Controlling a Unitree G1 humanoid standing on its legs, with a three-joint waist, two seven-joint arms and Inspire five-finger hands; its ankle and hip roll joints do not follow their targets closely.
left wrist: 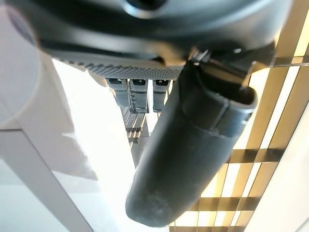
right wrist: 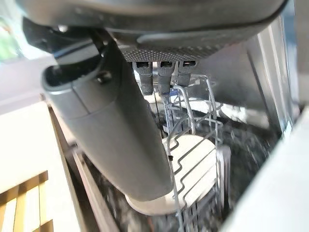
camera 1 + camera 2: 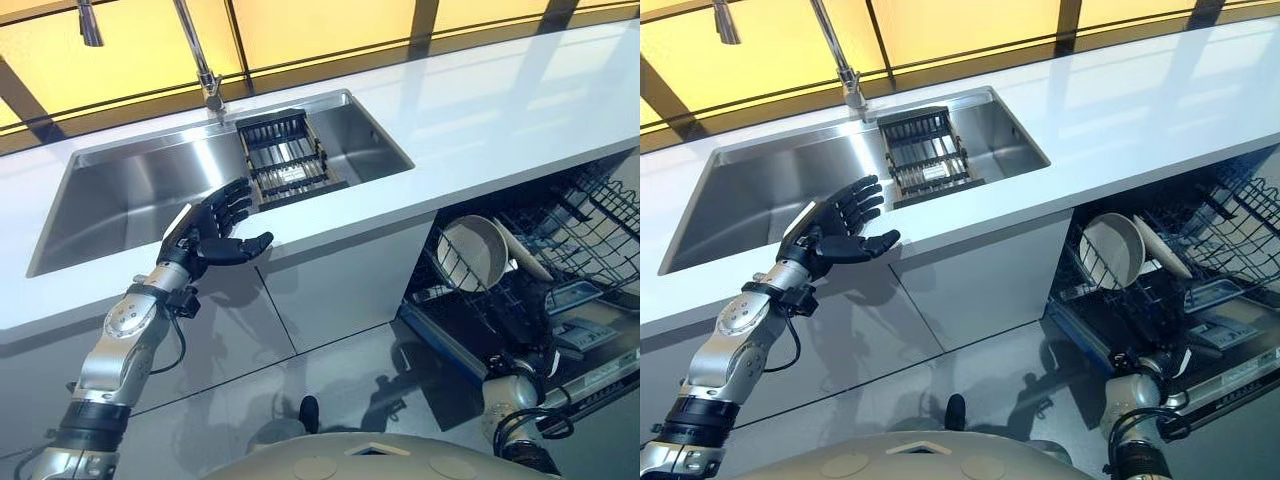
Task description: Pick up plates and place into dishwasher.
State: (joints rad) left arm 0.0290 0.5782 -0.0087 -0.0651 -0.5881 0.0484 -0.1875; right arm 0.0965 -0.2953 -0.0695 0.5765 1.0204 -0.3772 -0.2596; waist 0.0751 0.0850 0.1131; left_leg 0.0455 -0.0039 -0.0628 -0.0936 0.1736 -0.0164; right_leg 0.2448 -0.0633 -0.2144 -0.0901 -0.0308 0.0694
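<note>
At lower left of the head views, the left hand (image 3: 840, 232) is seen raised in front of the counter edge (image 3: 330, 232), fingers straight and spread, thumb stuck out sideways; nothing is held. In the left wrist view the same hand (image 1: 186, 159) is shown w/ thumb extended and fingers straight, nothing between them.

Upper centre of frame: a steel sink (image 3: 130, 195) is set into the white countertop (image 3: 500, 100), w/ a faucet (image 3: 205, 75) at its back rim. A dark slotted drying rack (image 3: 288, 158) is sat in the sink's right part; no plates can be made out in it.

Right side of frame, below the counter: the dishwasher (image 3: 600, 330) is open, its lower rack (image 3: 470, 290) pulled out. A pale plate (image 3: 478, 252) is stood on edge in the rack tines, w/ a second pale plate (image 3: 528, 258) leaning just beside it to the right. An upper wire basket (image 3: 600, 205) is seen at far right.

Lower right: the right forearm comes up toward the rack, hand hidden behind it. In the right wrist view the right hand (image 2: 111, 130) is shown w/ thumb extended and fingers straight, pointed into the wire tines (image 2: 193, 125); a pale plate (image 2: 190, 169) is stood in the tines just past the fingers. Nothing is gripped; contact w/ the plate can't be told.
</note>
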